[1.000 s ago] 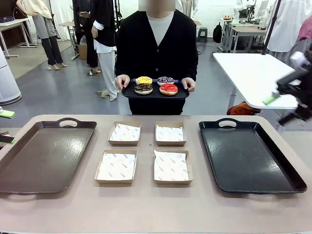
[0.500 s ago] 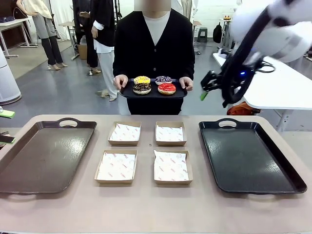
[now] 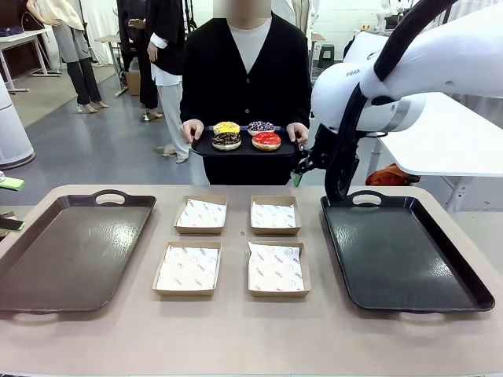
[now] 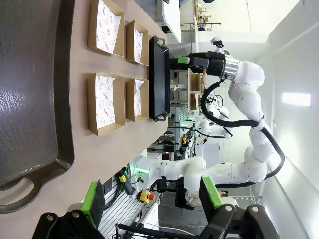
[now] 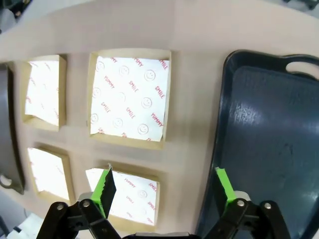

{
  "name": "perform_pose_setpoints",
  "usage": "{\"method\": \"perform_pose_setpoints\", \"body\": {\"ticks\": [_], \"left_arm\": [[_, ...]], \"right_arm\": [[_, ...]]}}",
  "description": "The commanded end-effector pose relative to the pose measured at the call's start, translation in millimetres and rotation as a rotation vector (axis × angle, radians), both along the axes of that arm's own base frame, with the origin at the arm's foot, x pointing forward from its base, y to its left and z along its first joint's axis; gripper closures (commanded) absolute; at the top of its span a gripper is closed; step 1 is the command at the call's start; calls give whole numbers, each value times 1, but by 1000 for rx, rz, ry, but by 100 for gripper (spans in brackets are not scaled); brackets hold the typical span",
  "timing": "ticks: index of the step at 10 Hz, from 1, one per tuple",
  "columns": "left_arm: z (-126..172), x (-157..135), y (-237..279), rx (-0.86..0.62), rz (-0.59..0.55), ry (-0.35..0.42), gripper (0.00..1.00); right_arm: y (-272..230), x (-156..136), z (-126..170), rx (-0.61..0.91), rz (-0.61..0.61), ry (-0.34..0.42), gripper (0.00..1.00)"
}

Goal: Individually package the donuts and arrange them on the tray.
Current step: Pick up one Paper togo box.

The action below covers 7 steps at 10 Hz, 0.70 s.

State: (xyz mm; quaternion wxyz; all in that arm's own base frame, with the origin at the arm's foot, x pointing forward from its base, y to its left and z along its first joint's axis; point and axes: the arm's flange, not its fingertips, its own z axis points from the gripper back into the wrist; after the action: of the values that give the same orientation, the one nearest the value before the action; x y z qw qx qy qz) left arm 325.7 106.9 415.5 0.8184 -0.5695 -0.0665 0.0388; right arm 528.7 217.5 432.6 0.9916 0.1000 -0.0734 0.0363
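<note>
Beyond table (image 3: pixel 236 338), donuts (image 3: pixel 266 140) just left of right gripper (image 3: pixel 299 168), not touching

Dark purple-sprinkled donut (image 3: pixel 261 126) part-hidden behind glossy red donut (image 3: pixel 266 140). Large brown tray (image 3: pixel 47 267) clipped by frame edge. Left fingers (image 3: pixel 9 184) mostly out of frame, front view.

Person (image 3: pixel 250 71) beyond counter's (image 3: pixel 236 338) far edge holds small black tray (image 3: pixel 206 149) bearing four donuts (image 3: pixel 266 140); right arm (image 3: pixel 409 71) above far-right corner, right hand (image 3: pixel 301 166) just beside small tray; four paper-lined boxes (image 3: pixel 187 268) mid-counter; brown tray (image 3: pixel 71 251) at left edge, black tray (image 3: pixel 397 255) at right edge
</note>
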Motion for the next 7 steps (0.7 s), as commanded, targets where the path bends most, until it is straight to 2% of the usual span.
{"method": "perform_pose_setpoints", "body": {"ticks": [1,2,3,7], "left_arm": [[2,0,0,-7,-3,-3,0],[2,0,0,-7,-3,-3,0],[2,0,0,-7,-3,-3,0],[2,0,0,-7,-3,-3,0]], "right_arm": [[-1,1,0,10,-26,-13,0],[-6,0,6,38,-18,-15,0],[2,0,-2,0,2,4,0],[2,0,-2,0,2,4,0]]}}
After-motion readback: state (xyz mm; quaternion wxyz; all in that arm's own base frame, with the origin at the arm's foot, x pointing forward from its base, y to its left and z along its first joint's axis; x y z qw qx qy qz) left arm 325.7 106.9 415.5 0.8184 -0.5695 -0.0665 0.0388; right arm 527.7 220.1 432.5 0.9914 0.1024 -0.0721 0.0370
